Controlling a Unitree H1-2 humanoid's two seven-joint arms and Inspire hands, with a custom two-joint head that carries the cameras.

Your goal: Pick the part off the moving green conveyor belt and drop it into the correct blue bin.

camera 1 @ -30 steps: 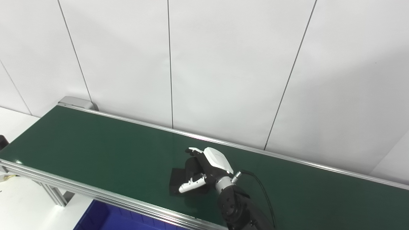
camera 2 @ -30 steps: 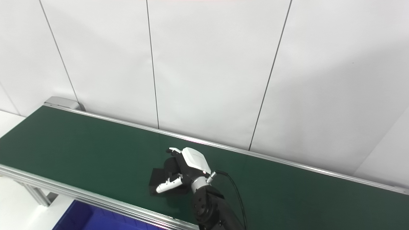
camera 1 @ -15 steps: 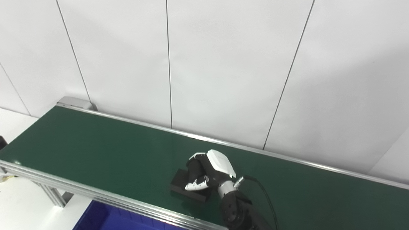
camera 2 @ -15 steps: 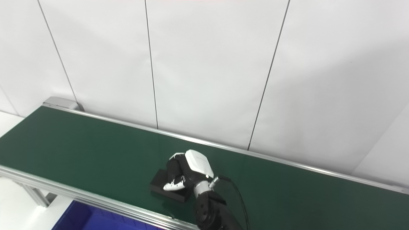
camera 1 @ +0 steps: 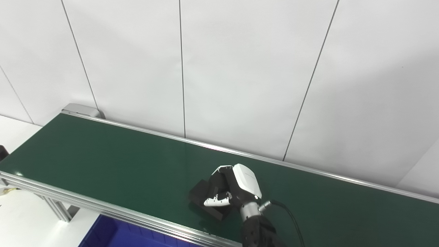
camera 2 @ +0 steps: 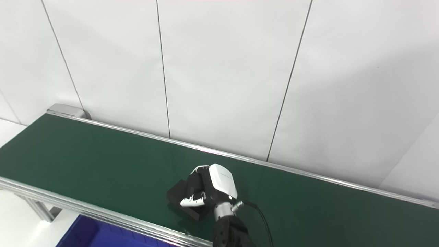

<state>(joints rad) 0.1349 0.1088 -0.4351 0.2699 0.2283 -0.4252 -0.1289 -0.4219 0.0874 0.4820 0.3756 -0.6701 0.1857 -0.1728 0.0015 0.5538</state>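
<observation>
A black block-shaped part (camera 1: 200, 194) is on the green conveyor belt (camera 1: 103, 154), near its front rail. My right hand (camera 1: 234, 188), white-backed with dark fingers, is shut on the part's right end, fingers over the top and the thumb (camera 1: 216, 201) across the near side. The part is tilted, and its held end looks raised off the belt. The same grasp shows in the right eye view, with the hand (camera 2: 211, 186) over the part (camera 2: 176, 195). No left hand appears in either view.
A blue bin (camera 1: 113, 234) sits below the belt's front rail at the bottom left. An aluminium frame (camera 1: 55, 207) carries the belt, and a white panelled wall stands close behind it. A black cable (camera 1: 291, 219) trails from my wrist.
My hand went from open over the flat part to closed on it. Part and hand have shifted a little to the right, and the part has tilted up.
</observation>
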